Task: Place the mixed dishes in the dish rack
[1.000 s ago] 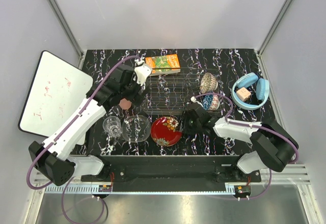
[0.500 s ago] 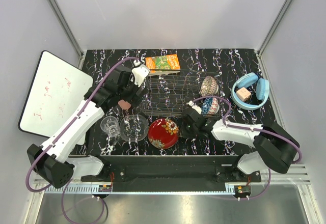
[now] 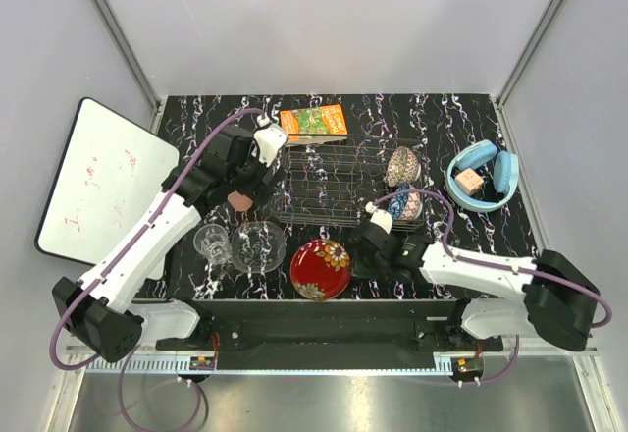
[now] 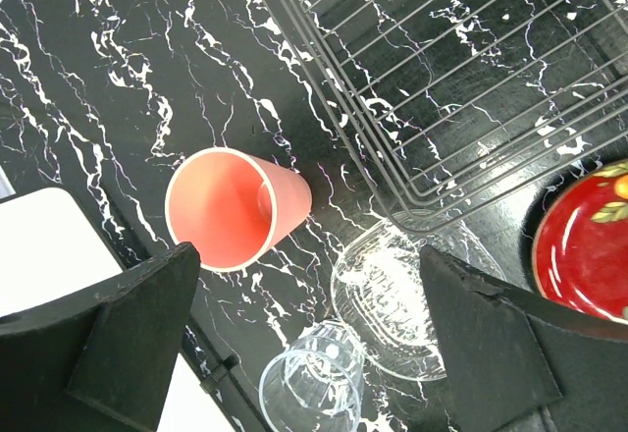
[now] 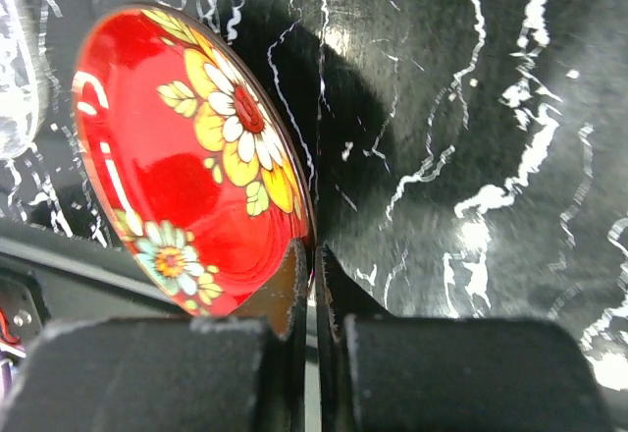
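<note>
Beside wire rack, glossy round plate

Orange-green carton, blue headphones around perhaps a pinkish block, whiteboard

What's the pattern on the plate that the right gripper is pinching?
The plate is glossy red with yellow and white flowers and green leaves. It shows best in the right wrist view.

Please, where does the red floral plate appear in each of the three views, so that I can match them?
Top external: red floral plate at the table's near edge, middle.
Left wrist: a part only, at the right edge.
Right wrist: fills the left half, right tool shut on its rim.
Shared landmark: clear glass bowl beside it; in right wrist only a clear blur, far left, perhaps.
</note>
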`<move>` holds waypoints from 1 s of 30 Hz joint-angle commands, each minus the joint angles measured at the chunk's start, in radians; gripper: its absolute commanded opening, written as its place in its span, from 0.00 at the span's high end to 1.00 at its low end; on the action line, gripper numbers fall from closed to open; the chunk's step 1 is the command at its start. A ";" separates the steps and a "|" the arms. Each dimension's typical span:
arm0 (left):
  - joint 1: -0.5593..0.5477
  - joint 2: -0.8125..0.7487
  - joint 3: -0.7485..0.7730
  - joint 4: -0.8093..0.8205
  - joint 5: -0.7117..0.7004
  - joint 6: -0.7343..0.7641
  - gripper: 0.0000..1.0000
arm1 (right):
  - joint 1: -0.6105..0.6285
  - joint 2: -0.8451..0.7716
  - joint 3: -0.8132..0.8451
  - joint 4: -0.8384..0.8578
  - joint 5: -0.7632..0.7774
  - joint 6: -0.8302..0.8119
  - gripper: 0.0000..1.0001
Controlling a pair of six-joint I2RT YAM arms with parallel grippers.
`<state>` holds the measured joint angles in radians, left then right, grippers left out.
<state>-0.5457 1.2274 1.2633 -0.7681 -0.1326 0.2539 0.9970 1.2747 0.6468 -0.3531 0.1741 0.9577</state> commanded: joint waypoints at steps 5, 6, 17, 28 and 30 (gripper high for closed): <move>0.004 0.009 0.034 0.024 0.014 -0.027 0.01 | 0.023 -0.172 0.023 -0.109 0.185 -0.085 1.00; 0.004 0.009 0.033 0.024 0.014 -0.028 0.01 | 0.023 -0.182 0.036 -0.106 0.195 -0.109 1.00; 0.004 0.007 0.027 0.024 0.014 -0.035 0.01 | 0.023 -0.235 0.030 0.011 0.206 -0.234 1.00; 0.004 0.043 0.038 0.026 0.016 -0.039 0.01 | 0.022 -0.270 0.198 0.002 0.257 -0.522 1.00; 0.004 0.044 0.035 0.027 0.014 -0.041 0.01 | 0.023 -0.253 0.232 0.002 0.243 -0.569 1.00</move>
<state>-0.5453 1.2667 1.2633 -0.7689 -0.1280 0.2276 1.0138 1.0046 0.7616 -0.4213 0.3943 0.5385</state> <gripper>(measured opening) 0.988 0.012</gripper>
